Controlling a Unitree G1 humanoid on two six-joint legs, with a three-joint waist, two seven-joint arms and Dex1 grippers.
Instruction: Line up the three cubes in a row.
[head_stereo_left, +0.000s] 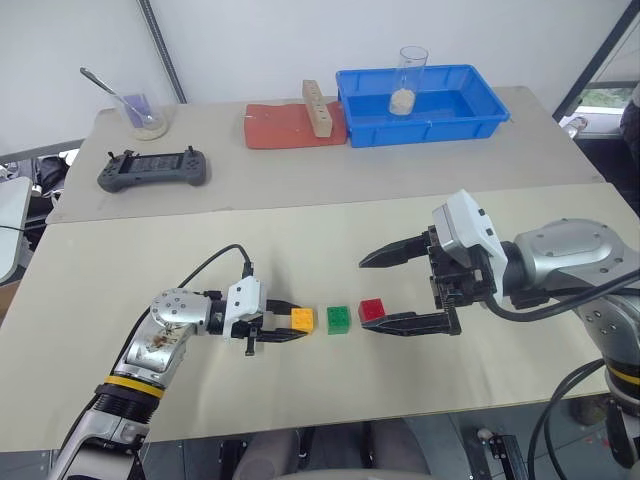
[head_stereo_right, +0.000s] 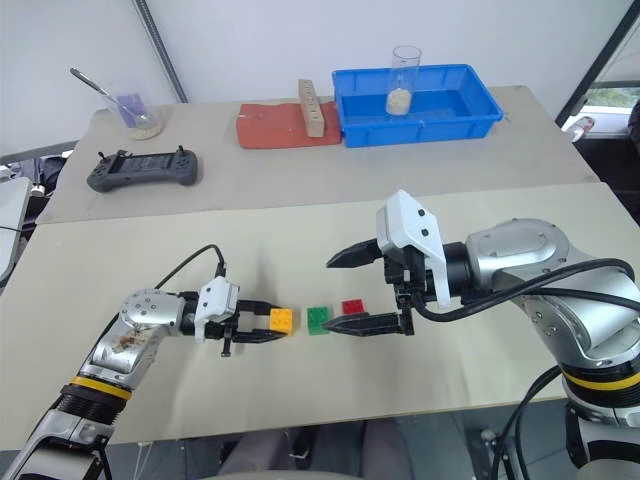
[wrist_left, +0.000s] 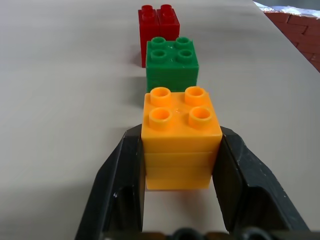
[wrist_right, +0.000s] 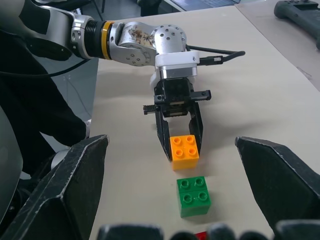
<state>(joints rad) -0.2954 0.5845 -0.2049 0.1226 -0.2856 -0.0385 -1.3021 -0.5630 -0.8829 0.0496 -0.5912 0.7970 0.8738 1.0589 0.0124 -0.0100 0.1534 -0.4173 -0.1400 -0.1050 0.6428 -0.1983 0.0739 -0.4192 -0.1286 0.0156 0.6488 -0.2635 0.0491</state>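
Observation:
Three studded cubes stand in a line on the near table with small gaps between them: orange-yellow (head_stereo_left: 301, 319), green (head_stereo_left: 338, 319), red (head_stereo_left: 372, 310). My left gripper (head_stereo_left: 293, 326) reaches in level from the left and is shut on the orange-yellow cube (wrist_left: 180, 135), one black finger (wrist_left: 122, 175) on each side; the cube rests on the tabletop. My right gripper (head_stereo_left: 365, 294) comes in from the right, open wide. Its lower finger (head_stereo_left: 410, 323) hangs well above the table in front of the red cube and its upper finger (head_stereo_left: 395, 252) is raised behind it. It does not touch the cube.
On the far table stand a blue tray (head_stereo_left: 470, 122) holding a glass jar (head_stereo_left: 411, 75), a red mat (head_stereo_left: 285, 130) with a tan wooden block (head_stereo_left: 317, 108), a grey controller (head_stereo_left: 153, 170) and a glass bowl with a spoon (head_stereo_left: 145, 112).

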